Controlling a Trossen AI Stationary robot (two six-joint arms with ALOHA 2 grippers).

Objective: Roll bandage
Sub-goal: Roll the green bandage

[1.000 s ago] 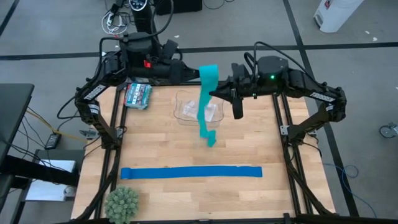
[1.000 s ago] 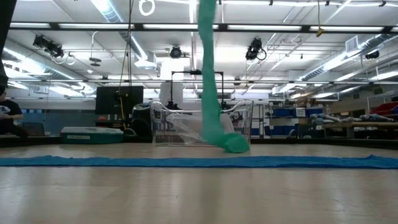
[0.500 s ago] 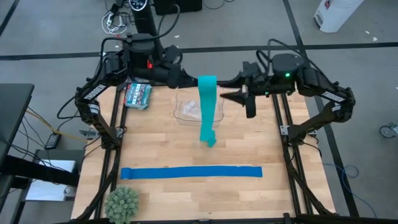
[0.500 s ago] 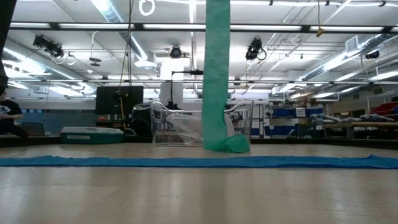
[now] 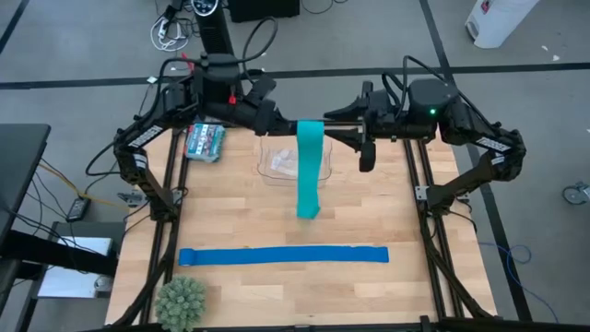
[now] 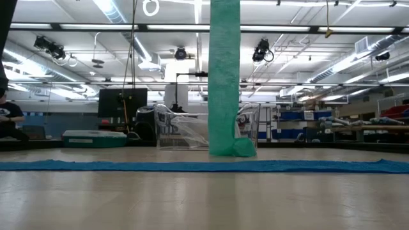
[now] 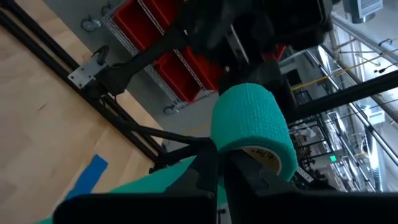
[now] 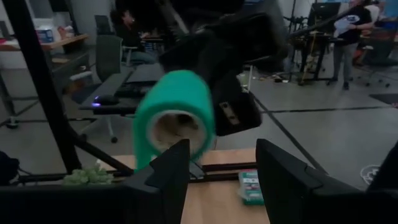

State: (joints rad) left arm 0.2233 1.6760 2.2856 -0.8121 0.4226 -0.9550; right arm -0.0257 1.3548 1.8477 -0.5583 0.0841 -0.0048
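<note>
The bandage is a teal roll (image 5: 311,129) held high over the table's far middle. Its loose strip (image 6: 223,76) hangs straight down, and the bunched lower end (image 6: 233,147) rests on the table. In the left wrist view the roll (image 7: 252,121) sits just beyond my left gripper (image 5: 284,122), which is shut on it. My right gripper (image 5: 343,134) is open and level, just right of the roll. Its fingers (image 8: 161,174) stand apart in front of the roll's hollow end (image 8: 177,127), touching nothing. My left gripper holds the roll by the end that faces the table's left (image 7: 225,144), its two fingers closed together there. Whether one finger is inside the core, I cannot tell. The fingers come level from the left. The roll is lifted clear and the strip hangs nearly straight, with its end (image 5: 308,212) on the table.
A clear plastic container (image 5: 281,164) stands behind the hanging strip. A royal-blue strip (image 5: 283,255) lies flat across the near middle. A green spiky ball (image 5: 181,300) sits at the near left corner, and a printed packet (image 5: 205,141) at the far left.
My right gripper has opened and drawn back toward the table's right edge, away from the bandage. The hanging strip, twisted and slanted before, has turned flat-on and hangs straight. Its lower end has stayed on the table.
</note>
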